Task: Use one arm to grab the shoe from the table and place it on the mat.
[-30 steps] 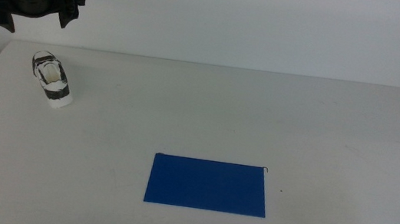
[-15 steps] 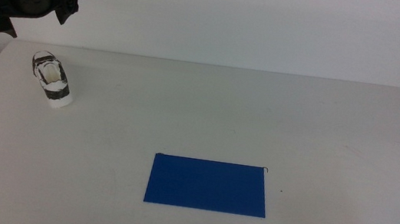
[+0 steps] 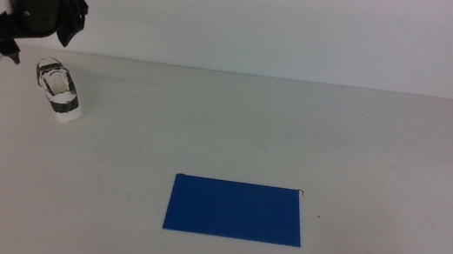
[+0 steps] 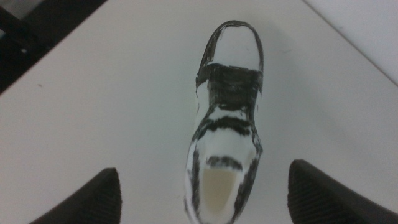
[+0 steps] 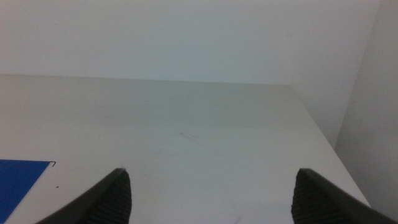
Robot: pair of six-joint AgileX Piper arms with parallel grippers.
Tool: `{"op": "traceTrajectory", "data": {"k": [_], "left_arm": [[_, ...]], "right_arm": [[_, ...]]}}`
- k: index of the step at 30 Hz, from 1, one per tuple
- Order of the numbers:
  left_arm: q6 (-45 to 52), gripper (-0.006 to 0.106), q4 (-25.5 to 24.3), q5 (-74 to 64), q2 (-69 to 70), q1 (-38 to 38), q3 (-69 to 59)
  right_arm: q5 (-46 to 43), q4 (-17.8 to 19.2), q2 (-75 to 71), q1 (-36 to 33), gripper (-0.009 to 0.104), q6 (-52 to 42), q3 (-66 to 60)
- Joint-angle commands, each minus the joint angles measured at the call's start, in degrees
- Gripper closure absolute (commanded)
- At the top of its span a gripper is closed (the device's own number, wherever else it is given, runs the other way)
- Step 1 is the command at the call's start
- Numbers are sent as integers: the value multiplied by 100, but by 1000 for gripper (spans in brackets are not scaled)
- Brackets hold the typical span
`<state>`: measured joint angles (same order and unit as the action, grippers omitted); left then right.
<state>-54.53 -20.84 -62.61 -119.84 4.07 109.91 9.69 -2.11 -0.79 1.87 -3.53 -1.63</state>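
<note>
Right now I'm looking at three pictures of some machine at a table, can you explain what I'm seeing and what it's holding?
It is a two-armed robot. The wide picture looks down over the table; the other two come from cameras on each wrist. The left pincer, jaws open, hangs above a small white shoe at the table's far left, and its wrist camera looks straight down on that shoe. A blue mat lies nearer the front. The right pincer waits, open, over bare table. Nothing is held.

Left end effector [image 3: 36,29] above shoe [image 3: 58,90] — apparently apart.
</note>
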Motion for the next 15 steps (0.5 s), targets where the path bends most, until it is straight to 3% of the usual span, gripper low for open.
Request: {"op": "traceTrajectory", "data": {"k": [1, 10, 15], "left_arm": [[-82, 11, 93, 55, 103, -86, 428], [-60, 11, 555, -1, -790, -249, 1253], [-60, 11, 417, -61, -990, -261, 1305]], "right_arm": [[-454, 49, -121, -18, 29, -72, 54], [-454, 49, -121, -18, 29, -72, 54], [-454, 49, -121, -18, 29, -72, 54]]}}
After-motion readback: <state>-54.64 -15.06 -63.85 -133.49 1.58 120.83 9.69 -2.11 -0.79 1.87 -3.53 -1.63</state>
